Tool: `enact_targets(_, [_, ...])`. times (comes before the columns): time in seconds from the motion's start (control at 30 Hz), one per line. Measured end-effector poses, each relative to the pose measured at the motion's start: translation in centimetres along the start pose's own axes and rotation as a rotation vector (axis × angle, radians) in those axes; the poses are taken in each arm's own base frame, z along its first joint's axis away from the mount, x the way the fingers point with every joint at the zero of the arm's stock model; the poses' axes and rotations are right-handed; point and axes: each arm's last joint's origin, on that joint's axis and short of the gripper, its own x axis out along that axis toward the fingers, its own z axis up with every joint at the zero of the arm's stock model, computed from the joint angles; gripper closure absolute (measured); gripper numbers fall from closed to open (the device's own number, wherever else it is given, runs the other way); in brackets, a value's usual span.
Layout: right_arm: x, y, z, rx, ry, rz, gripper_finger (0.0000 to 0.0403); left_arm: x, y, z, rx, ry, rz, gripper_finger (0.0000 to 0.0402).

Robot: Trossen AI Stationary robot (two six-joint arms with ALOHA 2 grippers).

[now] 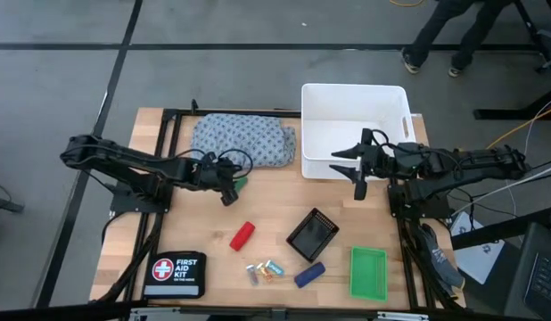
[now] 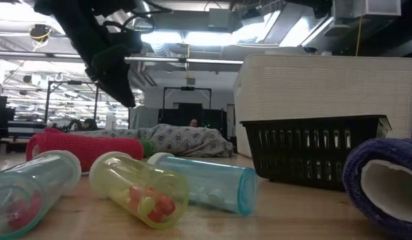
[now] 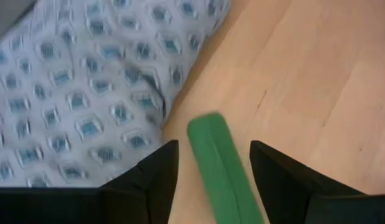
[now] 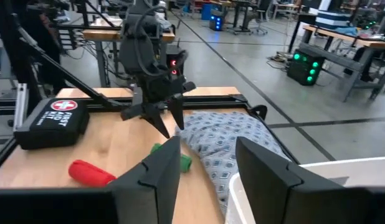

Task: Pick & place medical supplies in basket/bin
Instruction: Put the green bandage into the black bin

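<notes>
With its fingers part open and gripping nothing, the left gripper (image 1: 231, 190) hangs above the green roll (image 3: 218, 165), which lies on the wooden table (image 1: 275, 214) just beside the edge of the blue-grey dotted cloth (image 1: 242, 140); in the left wrist view the roll sits between the 2 dark fingers (image 3: 156, 177), whether they touch it cannot be told

Cloth is bunched at the table's far side, touching or almost touching the left wall of the white tub (image 1: 354, 125)

Right gripper (image 1: 354, 169) is also part open and empty, over the tub's near edge

Rest placed from the tub: black mesh tray (image 1: 312, 234) near, in front of it; red roll (image 1: 242, 235) further left of that tray; green tray (image 1: 367, 272) well in front of the tub at the near table edge; blue roll (image 1: 309, 275) just in front of the black tray, slightly nearer the edge; 3 small clear vials (image 1: 265, 270) left of the blue roll; black FIRST AID KIT pouch (image 1: 175, 273) at the near left corner, well apart from the tub
</notes>
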Motion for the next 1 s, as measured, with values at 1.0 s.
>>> enact_targets(1.0, [-0.1,0.4,0.0,0.021,0.001,0.067,0.0195,5.6,-2.8,-3.0,-0.119,0.199,0.121,0.0169])
